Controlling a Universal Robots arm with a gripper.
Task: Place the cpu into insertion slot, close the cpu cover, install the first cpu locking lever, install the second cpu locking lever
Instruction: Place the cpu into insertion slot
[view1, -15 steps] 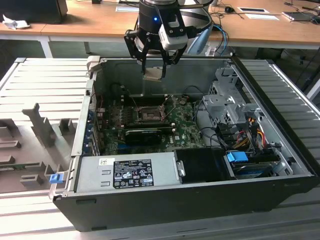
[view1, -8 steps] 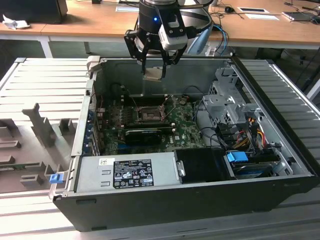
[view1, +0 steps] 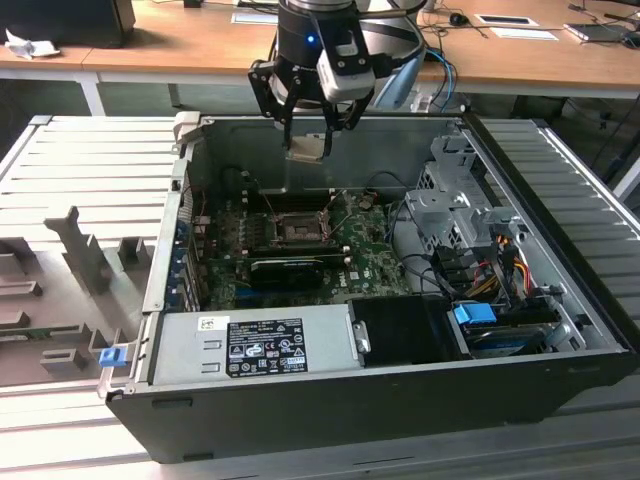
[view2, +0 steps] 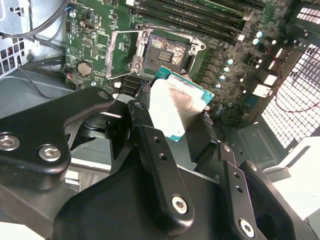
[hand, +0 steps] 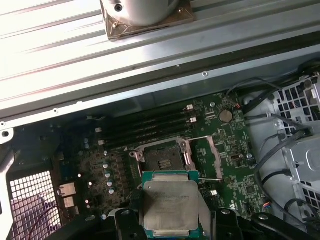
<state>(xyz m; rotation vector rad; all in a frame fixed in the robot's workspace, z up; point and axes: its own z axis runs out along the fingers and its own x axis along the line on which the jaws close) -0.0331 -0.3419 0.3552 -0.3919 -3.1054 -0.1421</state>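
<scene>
- The cpu (view1: 306, 148), a small thin square chip with a pale silvery-beige face and a green edge, is pinched at 2 opposite edges by my black gripper (view1: 308, 140), whose fingers (view2: 152, 145) are closed on it.
- Both wrist views show the chip (view2: 177, 107) (hand: 169, 202) face-up between those fingers.
- In the exterior view I see it held in the air above the open case, well apart from the board below.
- The insertion slot (view1: 300, 228), a small dark square socket with a silvery metal rim, lies bare, and its contact field shows in both wrist views (view2: 167, 50) (hand: 162, 160).
- The cpu cover (view2: 122, 52), a thin silvery metal frame with a window, stands swung open just beside the socket (hand: 207, 157).
- The green circuit board (view1: 370, 265) carries long dark memory sticks (hand: 145, 127) near the socket.
- The black computer case (view1: 350, 410) holds a grey labelled power-supply box (view1: 250, 345) along 1 wall and rests on a ribbed grey metal table (view1: 90, 160).
</scene>
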